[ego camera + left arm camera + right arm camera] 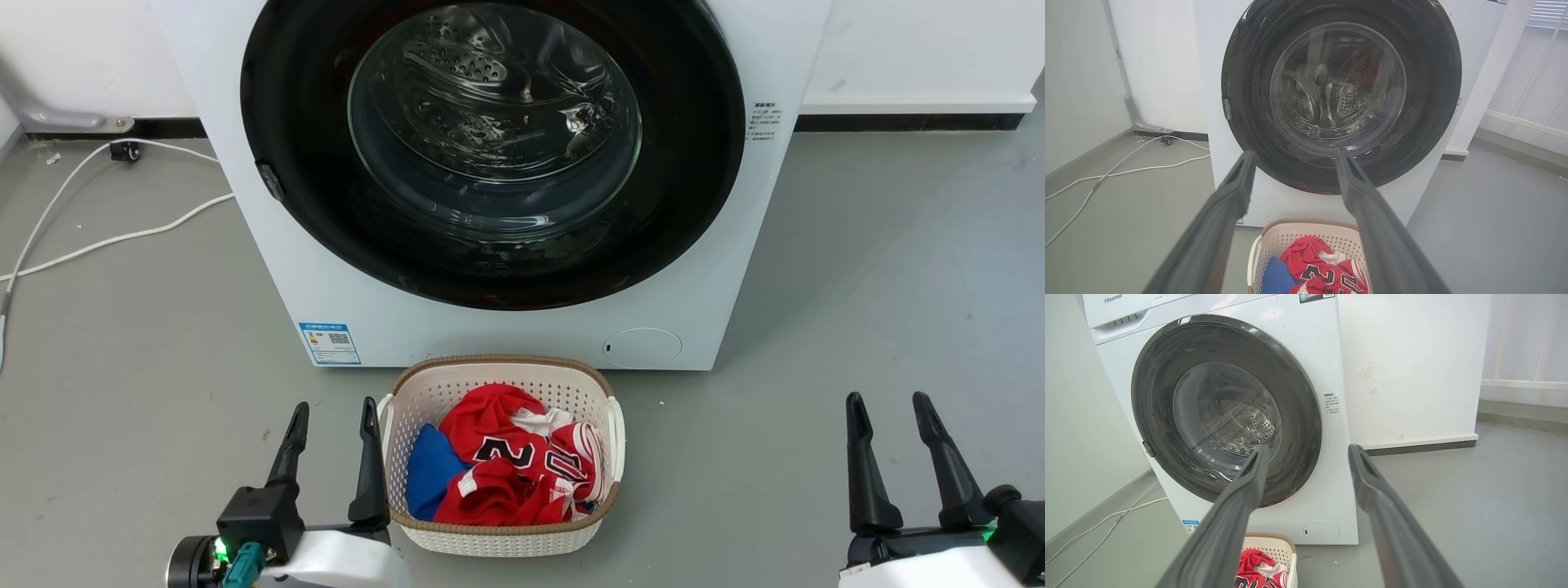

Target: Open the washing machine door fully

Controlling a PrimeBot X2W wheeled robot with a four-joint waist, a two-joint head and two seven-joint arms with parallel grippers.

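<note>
The white washing machine point(261, 204) point(1212, 102) point(1327, 355) stands straight ahead on the grey floor. Its washing machine door point(694, 163) point(1433, 73) point(1151, 388), a glossy black disc with a clear glass bowl centre, sits flush against the front, with a small latch tab at its left rim. My left gripper point(335, 412) point(1294, 157) is open at the lower left, well short of the machine, nothing between its fingers. Low on the right, my right gripper point(890, 404) point(1308, 451) is open and empty too.
A white lattice laundry basket point(424, 392) point(1286, 237) point(1278, 547) with red and blue clothes sits on the floor right before the machine, between my grippers. White cables point(106, 241) point(1126, 171) trail across the floor at the left. Open floor lies to the right.
</note>
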